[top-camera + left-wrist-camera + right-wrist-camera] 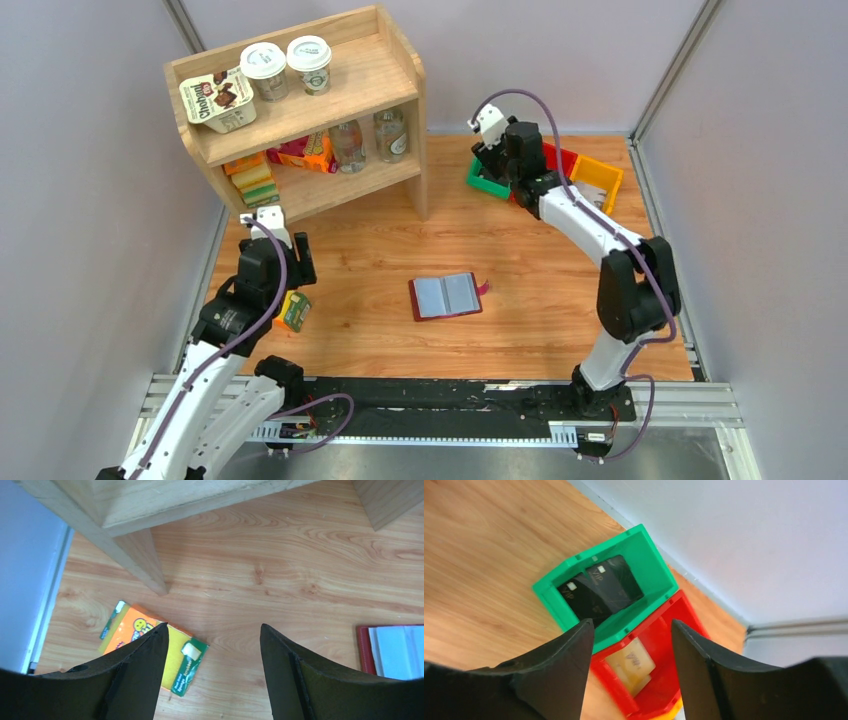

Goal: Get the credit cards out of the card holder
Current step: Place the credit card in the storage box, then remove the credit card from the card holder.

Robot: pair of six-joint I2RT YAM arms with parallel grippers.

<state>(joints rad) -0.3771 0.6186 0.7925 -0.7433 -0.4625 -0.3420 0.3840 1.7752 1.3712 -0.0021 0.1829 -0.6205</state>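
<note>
The maroon card holder lies open in the middle of the table, grey sleeves up; its left edge shows in the left wrist view. Two black credit cards lie in the green bin. Gold-coloured cards lie in the red bin. My right gripper is open and empty, hovering above the green bin at the back right. My left gripper is open and empty, over the table at the left, away from the card holder.
A wooden shelf with cups, bottles and packets stands at the back left; its leg is close to my left gripper. A sponge packet lies under the left gripper. A yellow bin sits beside the red one.
</note>
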